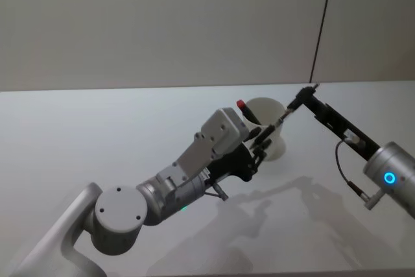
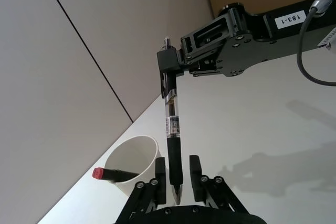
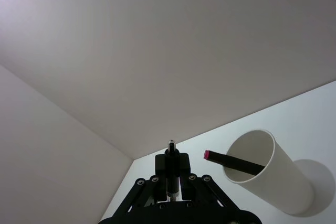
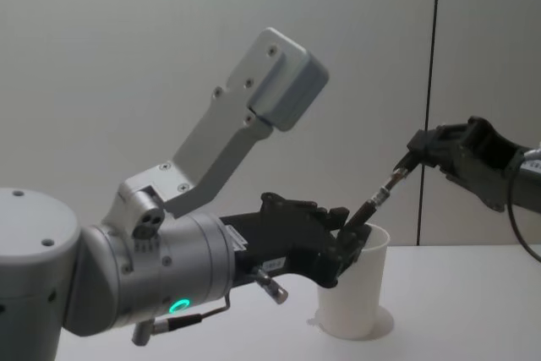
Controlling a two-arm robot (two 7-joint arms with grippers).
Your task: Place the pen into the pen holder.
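The pen [image 2: 172,124], clear-barrelled with a black grip, hangs tilted over the white paper-cup pen holder [image 1: 269,137]. My right gripper [image 2: 170,64] is shut on its clip end, seen close up in the right wrist view [image 3: 170,163]. My left gripper [image 2: 177,174] is open, its fingers [image 2: 195,174] straddling the pen's tip end with a small gap on each side. From the chest view the left gripper [image 4: 351,238] sits just above the pen holder's [image 4: 355,293] rim, and the pen [image 4: 380,196] slants up to the right gripper [image 4: 418,154].
A black marker with a red cap [image 3: 231,162] leans inside the pen holder [image 3: 268,182], its cap poking over the rim [image 1: 241,104]. The white table [image 1: 97,134] ends at a grey wall behind, with a dark vertical seam [image 1: 322,24].
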